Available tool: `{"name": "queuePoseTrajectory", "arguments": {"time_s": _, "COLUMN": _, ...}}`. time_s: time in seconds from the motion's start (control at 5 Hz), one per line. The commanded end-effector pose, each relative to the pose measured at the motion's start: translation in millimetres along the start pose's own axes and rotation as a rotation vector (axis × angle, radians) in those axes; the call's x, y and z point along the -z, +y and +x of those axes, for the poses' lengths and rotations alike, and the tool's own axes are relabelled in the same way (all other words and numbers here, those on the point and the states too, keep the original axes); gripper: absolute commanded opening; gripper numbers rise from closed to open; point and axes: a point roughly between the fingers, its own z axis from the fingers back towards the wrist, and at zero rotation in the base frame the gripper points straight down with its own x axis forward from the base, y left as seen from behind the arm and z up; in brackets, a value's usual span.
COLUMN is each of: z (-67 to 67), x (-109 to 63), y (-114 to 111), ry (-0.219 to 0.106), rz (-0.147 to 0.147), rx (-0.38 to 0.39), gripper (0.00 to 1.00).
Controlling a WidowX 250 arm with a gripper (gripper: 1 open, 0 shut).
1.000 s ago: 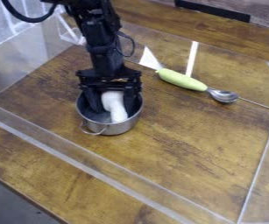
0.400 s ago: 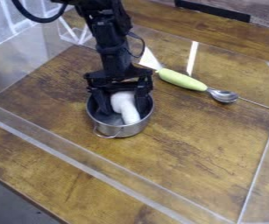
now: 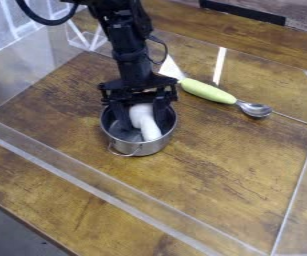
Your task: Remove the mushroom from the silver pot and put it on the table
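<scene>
The silver pot (image 3: 132, 148) stands on the table (image 3: 229, 165), left of centre. Inside it lies the mushroom (image 3: 148, 124); its thick white stem shows, tilted toward the pot's near right wall, while its cap is hidden under the gripper. My gripper (image 3: 141, 108) points straight down into the pot, one black finger on each side of the stem's upper end. Whether the fingers press on the stem does not show.
A metal spoon with a yellow-green handle lies just right of the arm. Clear acrylic walls (image 3: 142, 205) run along the table's edges, near and right. Bare wood lies in front of and to the right of the pot.
The pot and the gripper inside it now sit slightly further right than a second ago. The gripper stays down in the pot around the stem.
</scene>
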Motion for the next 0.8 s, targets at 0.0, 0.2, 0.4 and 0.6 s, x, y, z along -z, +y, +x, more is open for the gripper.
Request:
{"name": "queuePoseTrajectory", "arguments": {"time_s": 0.0, "z": 10.0, "x": -43.2, "y": -24, "ry": -0.097, "rz": -0.052, "rx": -0.010, "gripper": 0.00}}
{"name": "queuePoseTrajectory", "arguments": {"time_s": 0.2, "z": 13.0, "x": -61.2, "y": -23, "ry": -0.121, "rz": -0.089, "rx": -0.044, "gripper": 0.00}}
{"name": "queuePoseTrajectory", "arguments": {"time_s": 0.4, "z": 17.1, "x": -77.8, "y": -16, "ry": -0.152, "rz": -0.125, "rx": -0.092, "gripper": 0.00}}
{"name": "queuePoseTrajectory", "arguments": {"time_s": 0.6, "z": 26.8, "x": -103.3, "y": 10, "ry": -0.191, "rz": -0.144, "rx": -0.192, "gripper": 0.00}}
